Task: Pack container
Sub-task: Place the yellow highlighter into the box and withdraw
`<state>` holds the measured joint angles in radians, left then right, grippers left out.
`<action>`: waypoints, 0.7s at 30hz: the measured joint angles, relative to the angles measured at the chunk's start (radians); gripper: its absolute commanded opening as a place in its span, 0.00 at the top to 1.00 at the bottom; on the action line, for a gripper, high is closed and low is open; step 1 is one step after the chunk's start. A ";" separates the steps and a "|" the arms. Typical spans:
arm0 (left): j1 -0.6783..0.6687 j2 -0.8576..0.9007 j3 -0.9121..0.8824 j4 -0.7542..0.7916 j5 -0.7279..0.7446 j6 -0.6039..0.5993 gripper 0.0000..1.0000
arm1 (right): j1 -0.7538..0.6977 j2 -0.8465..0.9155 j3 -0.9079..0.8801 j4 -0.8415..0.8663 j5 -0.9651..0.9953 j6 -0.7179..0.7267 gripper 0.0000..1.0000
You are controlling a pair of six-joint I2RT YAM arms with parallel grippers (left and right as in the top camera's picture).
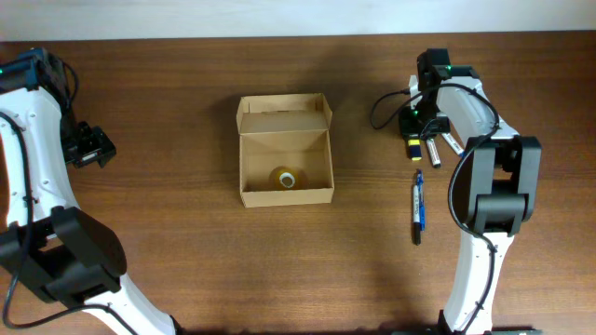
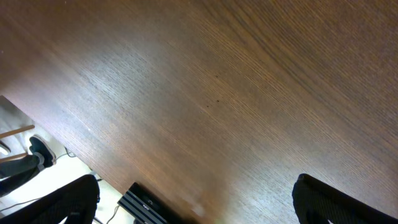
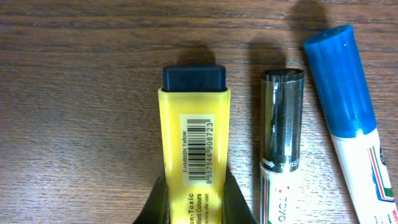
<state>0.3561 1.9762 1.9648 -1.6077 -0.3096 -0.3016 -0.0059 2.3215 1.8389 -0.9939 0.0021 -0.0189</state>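
Observation:
The container (image 1: 285, 191) is a tan cardboard box, open, its flap lid folded back, at the table's middle, with a small roll of tape (image 1: 284, 178) inside. My right gripper (image 1: 413, 141) is shut on a yellow highlighter (image 3: 194, 149) with a dark cap, low over the table at the far right. Beside the highlighter lie a black-capped marker (image 3: 283, 115) and a blue-capped marker (image 3: 342, 81). A blue pen (image 1: 418, 201) lies nearer the front. My left gripper (image 2: 193, 202) is open and empty, at the far left edge (image 1: 90, 146).
The table's edge and the floor below show in the left wrist view (image 2: 37, 155). The right arm's elbow is just right of the blue pen.

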 measured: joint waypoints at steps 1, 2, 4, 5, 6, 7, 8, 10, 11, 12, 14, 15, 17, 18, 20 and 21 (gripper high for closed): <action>0.000 0.000 0.000 0.000 0.000 0.000 0.00 | 0.000 0.000 0.000 -0.001 -0.002 0.000 0.96; 0.000 0.000 0.000 0.000 0.000 0.000 0.00 | 0.000 -0.002 0.000 -0.005 -0.009 0.000 0.96; 0.000 0.000 0.000 0.000 0.000 0.000 0.00 | 0.001 -0.002 0.014 -0.048 -0.040 0.001 0.96; 0.000 0.000 0.000 0.000 0.000 0.000 0.00 | 0.003 -0.003 0.025 -0.068 -0.051 0.000 0.96; 0.000 0.000 0.000 0.000 0.000 0.000 0.00 | 0.007 -0.003 0.048 -0.097 -0.060 0.001 0.96; 0.000 0.000 0.000 0.000 0.000 0.000 0.00 | 0.013 -0.006 0.077 -0.122 -0.069 -0.001 0.96; 0.000 0.000 0.000 0.000 0.000 0.000 0.00 | 0.023 -0.014 0.124 -0.157 -0.079 -0.004 0.96; 0.000 0.000 0.000 0.000 0.000 0.000 0.00 | 0.045 -0.034 0.210 -0.207 -0.088 -0.012 0.96; 0.000 0.000 0.000 0.000 0.000 0.000 0.00 | 0.064 -0.050 0.267 -0.241 -0.092 -0.020 0.96; 0.000 0.000 0.000 0.000 0.000 0.000 0.00 | 0.085 -0.066 0.321 -0.269 -0.095 -0.029 0.96; 0.000 0.000 0.000 0.000 0.000 0.000 0.00 | 0.140 -0.107 0.434 -0.323 -0.099 -0.051 0.96; 0.000 0.000 0.000 0.000 0.000 0.000 0.00 | 0.175 -0.130 0.486 -0.343 -0.099 -0.065 0.96; 0.000 0.000 0.000 0.000 0.000 0.000 0.00 | 0.271 -0.177 0.602 -0.393 -0.106 -0.117 0.96; 0.000 0.000 0.000 0.000 0.000 0.000 0.00 | 0.327 -0.197 0.637 -0.409 -0.109 -0.159 0.96; 0.000 0.000 0.000 0.000 0.000 0.000 0.00 | 0.401 -0.214 0.664 -0.425 -0.113 -0.233 0.96; 0.000 0.000 0.000 0.000 0.000 0.000 0.00 | 0.440 -0.217 0.667 -0.432 -0.115 -0.277 0.96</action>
<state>0.3561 1.9762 1.9648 -1.6073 -0.3092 -0.3016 0.4339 2.1044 2.5061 -1.4261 -0.1127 -0.2955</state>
